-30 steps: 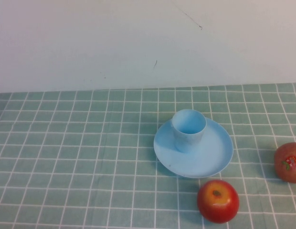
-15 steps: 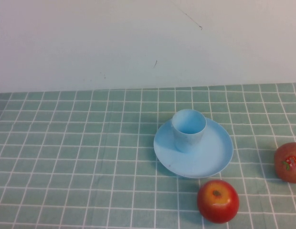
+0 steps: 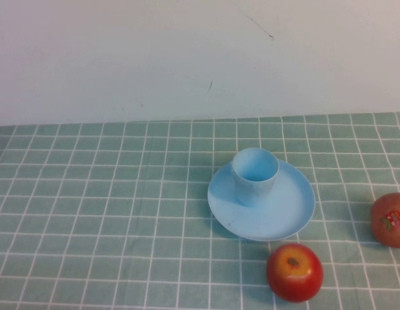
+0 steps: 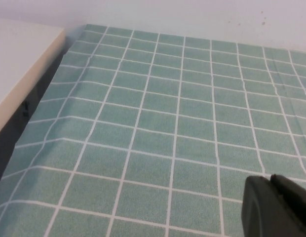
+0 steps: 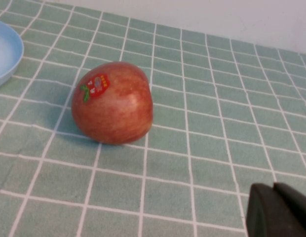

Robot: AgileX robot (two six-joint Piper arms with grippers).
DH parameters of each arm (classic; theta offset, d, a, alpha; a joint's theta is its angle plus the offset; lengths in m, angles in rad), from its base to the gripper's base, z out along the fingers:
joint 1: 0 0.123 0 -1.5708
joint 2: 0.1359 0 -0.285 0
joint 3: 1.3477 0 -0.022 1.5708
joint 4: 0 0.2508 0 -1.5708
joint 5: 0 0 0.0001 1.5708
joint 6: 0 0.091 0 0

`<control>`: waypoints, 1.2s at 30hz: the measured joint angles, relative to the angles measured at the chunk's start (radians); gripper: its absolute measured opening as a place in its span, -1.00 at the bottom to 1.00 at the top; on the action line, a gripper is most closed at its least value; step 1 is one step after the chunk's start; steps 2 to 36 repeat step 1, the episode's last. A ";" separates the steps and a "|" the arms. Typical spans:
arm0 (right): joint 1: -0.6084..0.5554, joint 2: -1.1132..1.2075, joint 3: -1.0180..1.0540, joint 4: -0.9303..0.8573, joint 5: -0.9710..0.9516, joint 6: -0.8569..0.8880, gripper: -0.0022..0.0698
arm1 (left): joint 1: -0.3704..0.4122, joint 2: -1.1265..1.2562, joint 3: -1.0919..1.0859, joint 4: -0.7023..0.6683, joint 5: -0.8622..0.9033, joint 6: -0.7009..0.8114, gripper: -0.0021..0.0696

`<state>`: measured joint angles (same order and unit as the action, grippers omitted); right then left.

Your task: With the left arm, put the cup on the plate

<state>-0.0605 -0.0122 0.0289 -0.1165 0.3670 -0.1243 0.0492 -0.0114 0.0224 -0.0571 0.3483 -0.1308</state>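
cup (image 3: 255, 175) upright on plate (image 3: 287, 216), right of worktop centre | left gripper (image 4: 276, 207) over bare left cloth, right gripper (image 5: 279, 207) beside stickered apple (image 5: 112, 102), openings unreadable | placement looks done; keep clear

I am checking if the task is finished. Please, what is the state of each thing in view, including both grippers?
Small light-blue plastic cup: upright, empty, standing on the plate.
Round light-blue plastic plate: flat on the green checked tablecloth, holding the cup.
Red apple: on the cloth, near the plate.
Reddish apple with sticker: on the cloth, apart from the plate.
Left gripper: over bare cloth, holding nothing.
Right gripper: near the stickered apple, holding nothing.
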 joint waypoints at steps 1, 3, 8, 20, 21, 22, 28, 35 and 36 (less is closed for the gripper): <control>0.000 0.000 0.000 0.000 0.000 0.000 -0.95 | 0.000 0.000 0.000 0.000 0.000 0.000 -0.94; 0.000 0.000 0.000 0.000 0.000 0.000 -0.95 | 0.000 0.000 0.000 0.000 0.000 0.000 -0.94; 0.000 0.000 0.000 0.000 0.000 0.000 -0.95 | 0.000 0.000 0.000 0.000 0.000 0.000 -0.94; 0.000 0.000 0.000 0.000 0.000 0.000 -0.95 | 0.000 0.000 0.000 0.000 0.000 0.000 -0.94; 0.000 0.000 0.000 0.000 0.000 0.000 -0.95 | 0.000 0.000 0.000 0.000 0.000 0.000 -0.94; 0.000 0.000 0.000 0.000 0.000 0.000 -0.95 | 0.000 0.000 0.000 0.000 0.000 0.000 -0.94; 0.000 0.000 0.000 0.000 0.000 0.000 -0.95 | 0.000 0.000 0.000 0.000 0.000 0.000 -0.94; 0.000 0.000 0.000 0.000 0.000 0.000 -0.95 | 0.000 0.000 0.000 0.000 0.000 0.000 -0.94; 0.000 0.000 0.000 0.000 0.000 0.000 -0.95 | 0.000 0.000 0.000 0.000 0.000 0.000 -0.94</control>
